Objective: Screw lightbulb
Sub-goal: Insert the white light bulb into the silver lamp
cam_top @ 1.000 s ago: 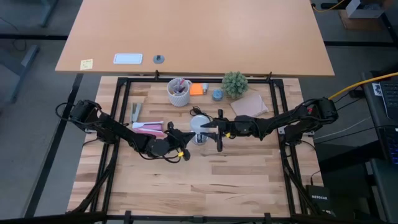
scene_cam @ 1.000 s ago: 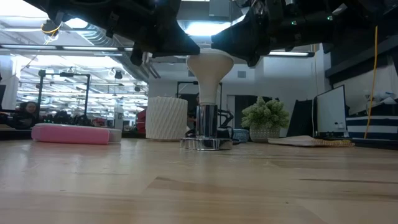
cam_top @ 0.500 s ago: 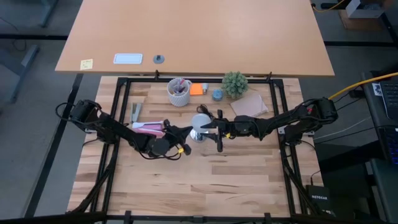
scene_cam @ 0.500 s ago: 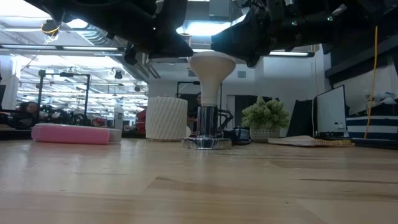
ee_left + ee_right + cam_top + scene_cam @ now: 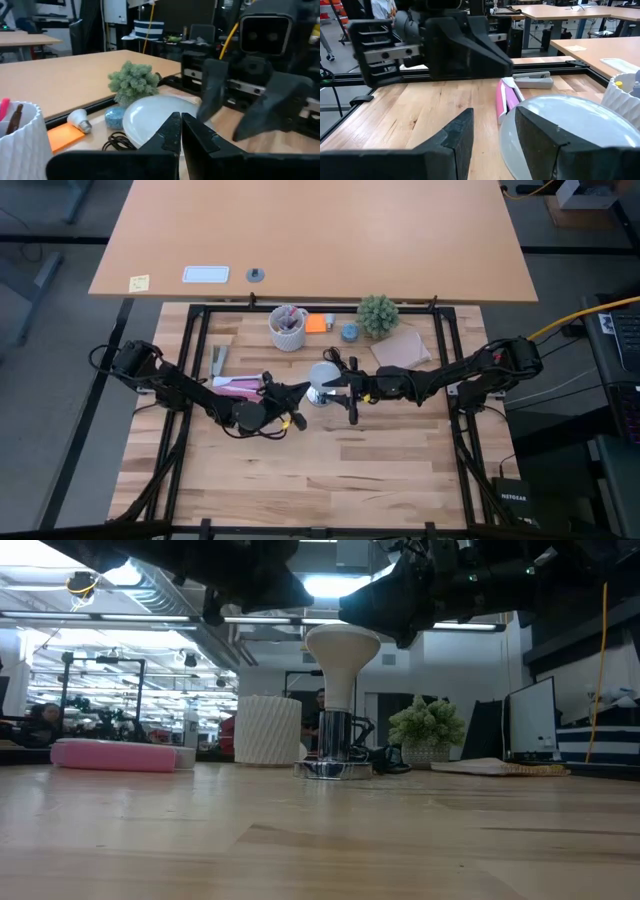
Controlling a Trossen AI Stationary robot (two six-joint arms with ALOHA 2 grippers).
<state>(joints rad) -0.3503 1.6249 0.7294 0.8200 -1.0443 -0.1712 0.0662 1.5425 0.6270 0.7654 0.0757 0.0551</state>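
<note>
The white lightbulb (image 5: pixel 322 376) stands upright, its base down in the silvery round fitting (image 5: pixel 332 768) at the table's middle. Its dome also shows in the low view (image 5: pixel 342 640) and in both wrist views (image 5: pixel 150 117) (image 5: pixel 570 130). My left gripper (image 5: pixel 300 390) is shut, just left of the dome and higher than it; its tips (image 5: pixel 179 122) point at the dome. My right gripper (image 5: pixel 338 385) is open at the dome's right side, level, and most of the dome lies beside one finger (image 5: pixel 540 132), not in the gap (image 5: pixel 492 135). My right gripper has one finger close against the right side of the bulb's dome (image 5: pixel 380 638), coming level from the table's right. I cannot tell whether it touches. My left gripper touches nothing.
A white ribbed cup of pens (image 5: pixel 288 328), an orange note (image 5: pixel 316 323), a second small bulb (image 5: pixel 80 120), a blue disc (image 5: pixel 348 332) and a small plant (image 5: pixel 378 313) stand at the far side. A pink case (image 5: pixel 240 386) lies left of the bulb. The black cord (image 5: pixel 385 765) trails behind the fitting.
My left gripper has risen a little, still just left of the bulb's dome. The bulb and its fitting have slid a little toward the table's far edge, still upright.
</note>
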